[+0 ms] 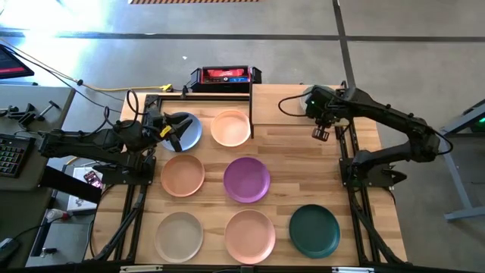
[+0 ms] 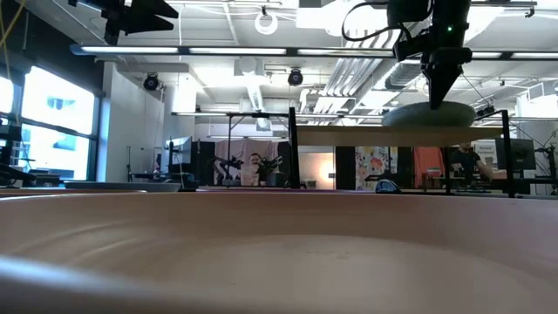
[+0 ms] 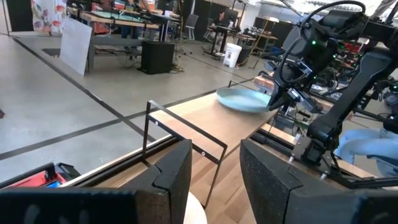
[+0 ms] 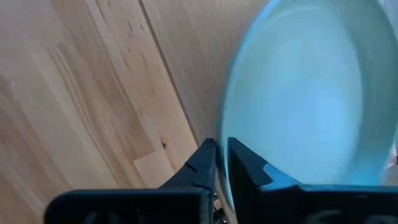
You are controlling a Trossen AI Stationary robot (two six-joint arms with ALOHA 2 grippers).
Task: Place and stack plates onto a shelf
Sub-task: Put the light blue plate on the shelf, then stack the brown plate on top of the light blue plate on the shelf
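step: right gripper (image 4: 219,163) jaws clenched on rim of pale green plate (image 4: 305,93), held over the shelf (image 1: 292,104)
next: likely lower flat, then release
left gripper (image 1: 173,130): jaws spread above blue plate (image 1: 191,135)
surface (image 1: 364,189): six more plates laid out
room: open workshop, desks beyond

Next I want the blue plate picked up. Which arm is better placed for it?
Left. The left gripper hangs open right over the blue plate, while the right gripper is across the table at the shelf, pinching the pale green plate by its rim.
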